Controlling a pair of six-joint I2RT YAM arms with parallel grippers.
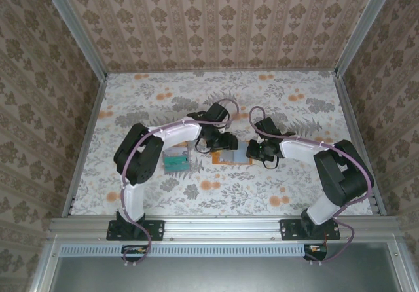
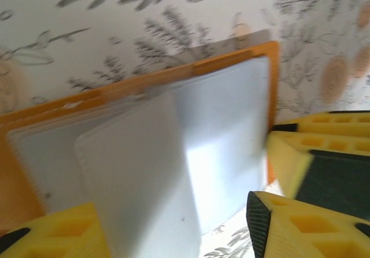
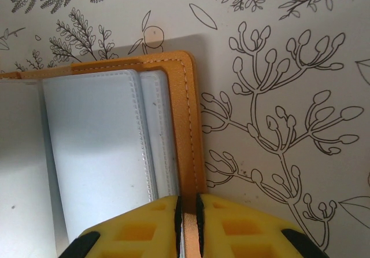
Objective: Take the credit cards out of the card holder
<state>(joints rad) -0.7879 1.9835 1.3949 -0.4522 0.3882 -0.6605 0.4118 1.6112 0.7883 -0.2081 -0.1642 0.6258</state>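
Now the holder (image 1: 233, 156) is seen lying open near the middle of the table (image 1: 294, 194), its pale inside turned up. Its 3 o'clock edge is under the right gripper (image 3: 188, 212), whose fingers are slightly apart over the orange rim. The left gripper (image 2: 173, 214) is held over the holder from 11 o'clock with its fingers spread wide. A loose clear sleeve (image 2: 139, 171) is raised between them and is not clamped. A small pile of cards (image 1: 175, 164) is laid at 9 o'clock of the holder, near the left arm. Whether any card is left in the sleeves cannot be told; those in view look pale and empty.

Several risks are judged from here. If the left fingers are closed on the raised sleeve alone, a bare leaf may be pulled instead of a card, and the stitching could be strained. If that pull is made toward 9 o'clock while the rim is not pinched, the holder may be slid or twisted away from the right gripper. Should the sleeve be let fall, pockets beneath it would be covered and a remaining card could be missed. The pile could also be scattered if the left arm is swung back low.
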